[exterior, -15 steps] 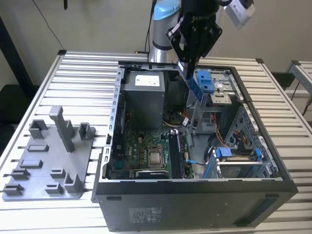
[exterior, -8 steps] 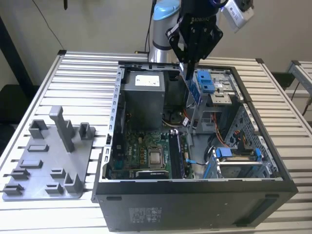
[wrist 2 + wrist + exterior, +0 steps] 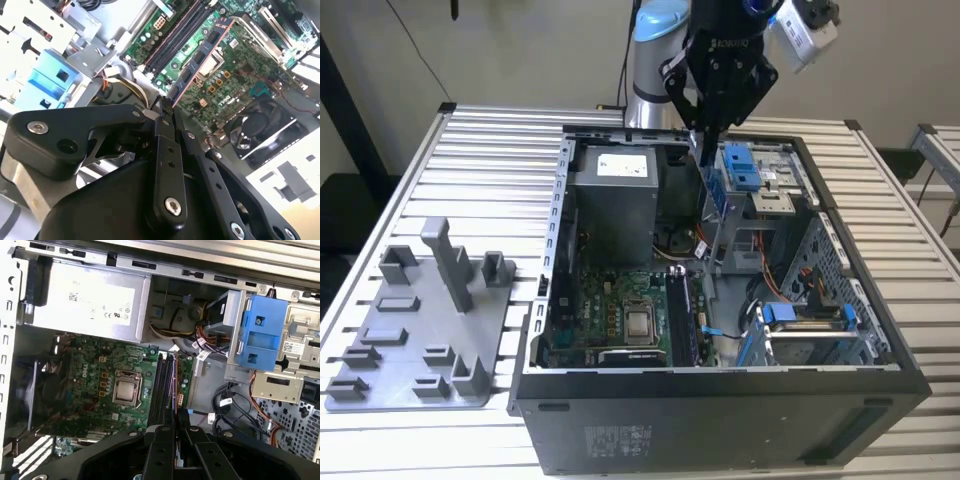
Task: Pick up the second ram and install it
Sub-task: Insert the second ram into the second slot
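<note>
My gripper (image 3: pixel 704 135) hangs over the open computer case (image 3: pixel 555 250), near its back wall. It is shut on one end of the second ram (image 3: pixel 199 57), a long dark-blue strip with black chips that reaches from the fingertips toward the motherboard (image 3: pixel 235 65). From the exterior view the ram (image 3: pixel 706 185) hangs below the fingers, above the case floor. In the first wrist view the gripper (image 3: pixel 176 415) holds the ram edge-on over the black memory slots (image 3: pixel 162 385). Those slots (image 3: pixel 682 315) lie beside the processor socket (image 3: pixel 640 322).
A grey power supply (image 3: pixel 615 190) fills the case's back corner. Bright blue drive brackets (image 3: pixel 745 165) stand close to the gripper, and another bracket (image 3: pixel 805 315) sits near the front. A grey plastic tray (image 3: pixel 420 330) with upright posts lies on the exterior view's left.
</note>
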### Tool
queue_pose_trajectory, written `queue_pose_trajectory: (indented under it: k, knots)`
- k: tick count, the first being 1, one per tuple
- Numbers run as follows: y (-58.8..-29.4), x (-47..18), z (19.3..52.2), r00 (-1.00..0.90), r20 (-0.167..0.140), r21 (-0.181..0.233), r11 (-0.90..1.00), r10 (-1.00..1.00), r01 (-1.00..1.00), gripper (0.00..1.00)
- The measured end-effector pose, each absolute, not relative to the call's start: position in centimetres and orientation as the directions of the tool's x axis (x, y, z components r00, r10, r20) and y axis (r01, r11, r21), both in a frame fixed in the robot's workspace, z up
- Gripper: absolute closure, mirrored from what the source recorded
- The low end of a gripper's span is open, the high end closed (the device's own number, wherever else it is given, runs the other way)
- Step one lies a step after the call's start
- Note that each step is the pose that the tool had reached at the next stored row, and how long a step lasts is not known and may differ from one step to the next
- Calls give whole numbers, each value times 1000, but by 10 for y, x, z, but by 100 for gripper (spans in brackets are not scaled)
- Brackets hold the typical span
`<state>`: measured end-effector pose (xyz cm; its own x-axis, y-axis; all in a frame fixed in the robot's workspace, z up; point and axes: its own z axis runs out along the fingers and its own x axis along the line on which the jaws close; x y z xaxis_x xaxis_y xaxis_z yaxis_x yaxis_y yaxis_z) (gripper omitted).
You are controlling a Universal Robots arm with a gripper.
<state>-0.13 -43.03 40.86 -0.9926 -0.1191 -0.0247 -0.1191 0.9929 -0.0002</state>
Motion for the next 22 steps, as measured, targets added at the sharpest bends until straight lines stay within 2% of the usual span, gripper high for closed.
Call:
queue_pose_trajectory:
  k: [12,22]
  knots:
    - [-430,-1,406,-999,-25,0,999,38,38,86]
    - [-430,-1,406,-999,-25,0,999,44,44,86]
